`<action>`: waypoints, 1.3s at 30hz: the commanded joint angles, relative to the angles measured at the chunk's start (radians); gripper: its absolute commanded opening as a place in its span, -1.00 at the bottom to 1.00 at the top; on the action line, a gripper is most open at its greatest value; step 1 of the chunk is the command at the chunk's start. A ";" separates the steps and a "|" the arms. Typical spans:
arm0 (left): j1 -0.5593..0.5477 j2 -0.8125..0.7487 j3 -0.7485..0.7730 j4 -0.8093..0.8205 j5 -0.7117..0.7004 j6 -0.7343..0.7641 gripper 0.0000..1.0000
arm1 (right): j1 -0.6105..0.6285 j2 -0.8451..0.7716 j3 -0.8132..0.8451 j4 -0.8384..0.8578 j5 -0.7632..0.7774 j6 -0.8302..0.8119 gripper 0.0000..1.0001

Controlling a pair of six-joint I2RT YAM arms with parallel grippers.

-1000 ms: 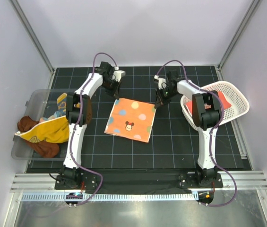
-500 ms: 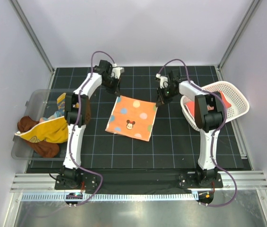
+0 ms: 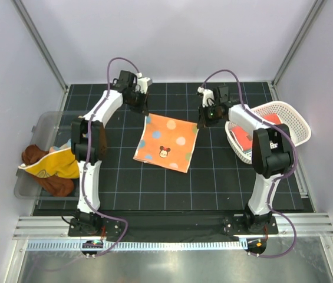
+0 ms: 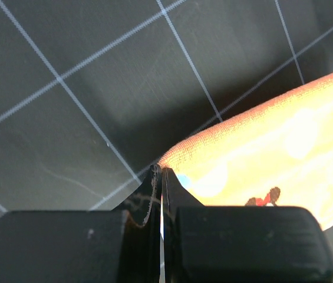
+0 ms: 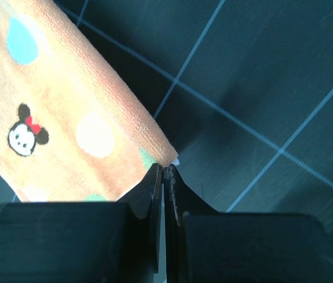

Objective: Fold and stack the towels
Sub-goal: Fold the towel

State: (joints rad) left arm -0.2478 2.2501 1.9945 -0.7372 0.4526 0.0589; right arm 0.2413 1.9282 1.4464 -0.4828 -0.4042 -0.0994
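Observation:
An orange polka-dot towel [image 3: 167, 143] with a cartoon mouse face lies spread on the black grid mat. My left gripper [image 3: 145, 113] is shut on its far left corner [image 4: 172, 158]. My right gripper [image 3: 200, 124] is shut on its far right corner [image 5: 165, 155]. Both far corners are lifted off the mat while the near edge rests on it. A yellow-orange towel [image 3: 51, 165] and a rust-brown towel [image 3: 54, 184] hang over the clear bin's [image 3: 25, 187] left rim. A red-orange towel [image 3: 250, 135] lies in the white basket [image 3: 296, 125].
The clear bin stands off the mat's left edge, the tilted white basket at its right. Grey walls and metal posts close in the back and sides. An aluminium rail [image 3: 166, 227] runs along the near edge by the arm bases.
Both grippers have moved toward the back of the table, dragging the polka-dot towel with them. The left gripper has closed on its corner.

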 commanded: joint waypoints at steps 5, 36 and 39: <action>0.002 -0.162 -0.137 0.068 -0.040 -0.022 -1.00 | 0.079 -0.187 -0.093 0.018 0.116 0.018 -0.98; 0.001 -0.610 -0.796 0.139 -0.152 -0.152 -1.00 | 0.368 -0.479 -0.537 0.101 0.238 0.247 -0.98; -0.005 -0.595 -0.806 0.140 -0.156 -0.162 -1.00 | 0.378 -0.479 -0.557 0.115 0.240 0.253 -0.98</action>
State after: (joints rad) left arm -0.2531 1.6726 1.1931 -0.6285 0.3260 -0.0906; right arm 0.6094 1.4792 0.9062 -0.3889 -0.1795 0.1299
